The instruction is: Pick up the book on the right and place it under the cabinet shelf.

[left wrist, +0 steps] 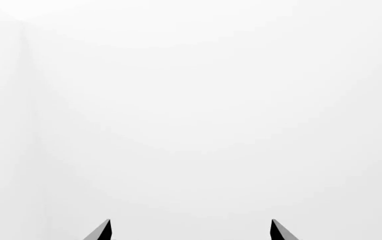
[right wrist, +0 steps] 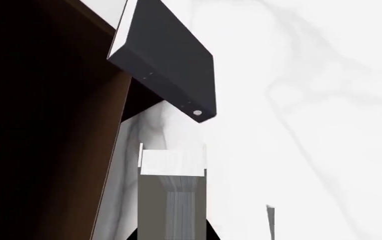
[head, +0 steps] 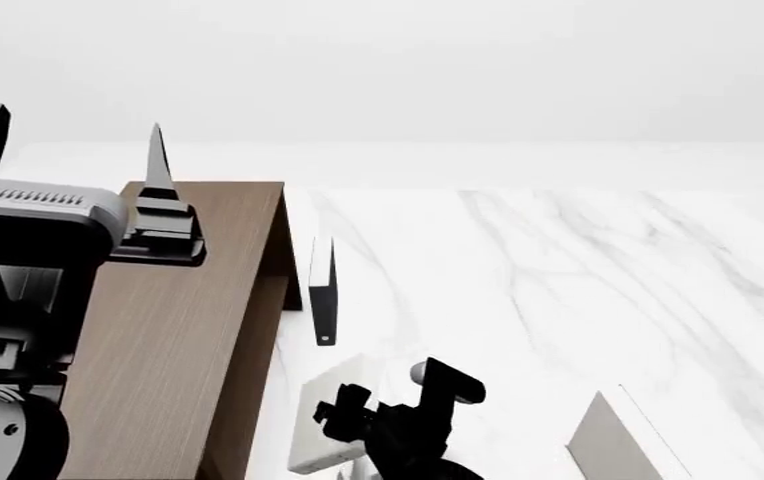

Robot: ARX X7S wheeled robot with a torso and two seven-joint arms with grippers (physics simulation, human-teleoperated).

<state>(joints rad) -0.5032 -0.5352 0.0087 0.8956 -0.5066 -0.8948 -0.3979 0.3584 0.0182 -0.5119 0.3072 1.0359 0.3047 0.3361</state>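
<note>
My right gripper (head: 345, 412) is shut on the off-white book (head: 318, 428), holding it low beside the cabinet shelf's (head: 175, 330) open right side. In the right wrist view the book (right wrist: 171, 197) fills the gap between the dark fingers of the right gripper (right wrist: 171, 236). Its pale end points toward the gap between the brown cabinet shelf (right wrist: 51, 130) and a black book. My left gripper (head: 75, 130) hangs open high above the cabinet top. The left wrist view shows only the left gripper (left wrist: 191, 231) against a blank white wall.
A thin black book (head: 323, 298) (right wrist: 167, 60) stands upright just right of the cabinet's far corner, ahead of the held book. A greyer pale book (head: 612, 442) stands at the near right. The white marble tabletop (head: 582, 280) stretches to the right.
</note>
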